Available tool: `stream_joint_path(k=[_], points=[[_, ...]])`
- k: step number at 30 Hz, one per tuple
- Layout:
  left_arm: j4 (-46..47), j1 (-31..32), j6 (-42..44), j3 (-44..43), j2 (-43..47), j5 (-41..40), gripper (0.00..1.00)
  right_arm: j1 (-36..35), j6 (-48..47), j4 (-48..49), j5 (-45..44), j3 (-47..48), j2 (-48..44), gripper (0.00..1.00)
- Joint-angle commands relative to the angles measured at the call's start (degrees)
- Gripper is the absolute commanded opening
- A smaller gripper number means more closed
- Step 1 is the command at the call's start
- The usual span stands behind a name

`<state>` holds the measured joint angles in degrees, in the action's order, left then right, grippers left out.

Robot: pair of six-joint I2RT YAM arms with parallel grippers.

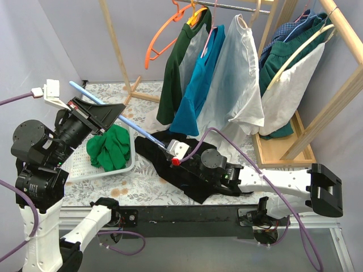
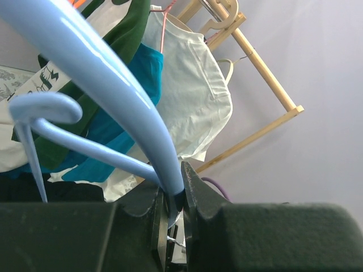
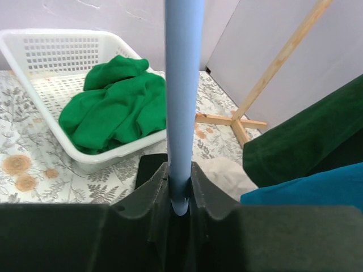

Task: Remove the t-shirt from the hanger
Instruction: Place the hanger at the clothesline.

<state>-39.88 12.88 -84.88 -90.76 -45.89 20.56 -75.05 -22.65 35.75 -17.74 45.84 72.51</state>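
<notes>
A light blue hanger slants bare across the table's left half, held at one end and near its middle. My left gripper is shut on it near its middle, and in the left wrist view the hanger is pinched between the jaws of the left gripper. My right gripper is shut on one end, with the blue arm rising straight out of the right gripper. A black t-shirt lies crumpled on the table under the right arm, off the hanger.
A white basket with a green garment sits at the left. Behind, a wooden rack carries dark green, teal and white shirts. An empty orange hanger hangs there too.
</notes>
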Motion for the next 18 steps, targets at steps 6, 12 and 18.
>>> stream_joint_path(k=[6, 12, 18], points=[[1.91, 0.04, -0.29, 0.32, 0.45, -0.51, 0.0, 0.16, 3.49, -1.63, -0.63, 0.47, -7.45, 0.01], [3.04, 0.12, 1.29, 4.62, 1.59, -4.03, 0.0, 0.16, 8.93, -19.9, 3.49, 2.93, -19.57, 0.01], [5.95, 0.12, 1.39, 11.74, 2.03, -5.53, 0.0, 0.08, 11.49, -35.65, 8.59, 10.66, -26.01, 0.01]])
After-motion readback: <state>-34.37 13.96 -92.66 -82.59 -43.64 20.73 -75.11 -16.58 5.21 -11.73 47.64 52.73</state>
